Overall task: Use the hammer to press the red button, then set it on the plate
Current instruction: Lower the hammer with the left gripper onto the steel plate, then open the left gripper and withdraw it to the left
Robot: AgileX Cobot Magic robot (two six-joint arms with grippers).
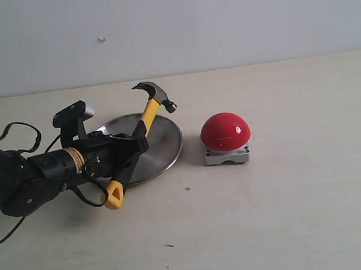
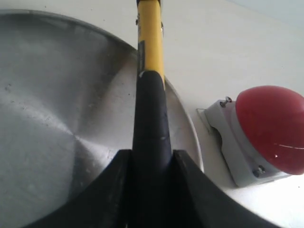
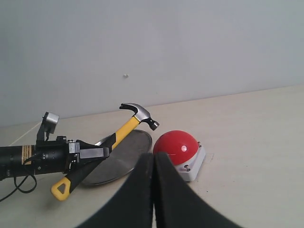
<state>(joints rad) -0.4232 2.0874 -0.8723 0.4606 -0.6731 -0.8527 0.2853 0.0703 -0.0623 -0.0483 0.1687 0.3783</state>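
Note:
My left gripper is shut on the black handle of the hammer, which it holds tilted above the plate. The dark head points up and right, and the yellow looped end hangs low at the plate's front edge. In the left wrist view the hammer runs out from between the jaws across the plate. The red button sits on its grey base just right of the plate, apart from the hammer head. My right gripper is shut and empty, with the red button beyond it.
A pale wall rises behind the light tabletop. Black cables loop beside the left arm at the far left edge.

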